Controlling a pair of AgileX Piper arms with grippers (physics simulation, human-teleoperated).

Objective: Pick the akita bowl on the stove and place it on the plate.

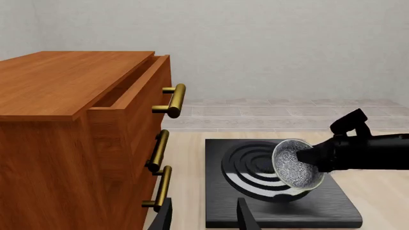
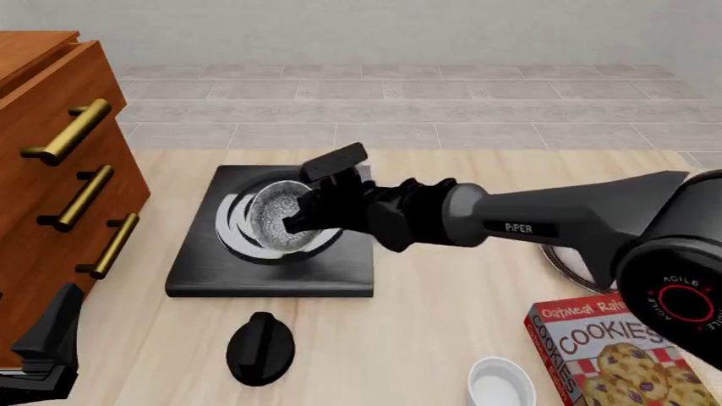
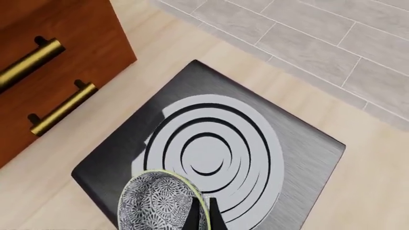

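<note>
Over stove (image 3: 300, 158), right claw (image 3: 203, 213) apparently pinches akita bowl (image 3: 160, 203) rim.

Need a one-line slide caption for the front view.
Right claw grips the tilted akita bowl above the stove.

Akita bowl (image 3: 160, 203) rim in right pincer (image 3: 202, 214) above stove (image 3: 307, 158) rings.
</note>
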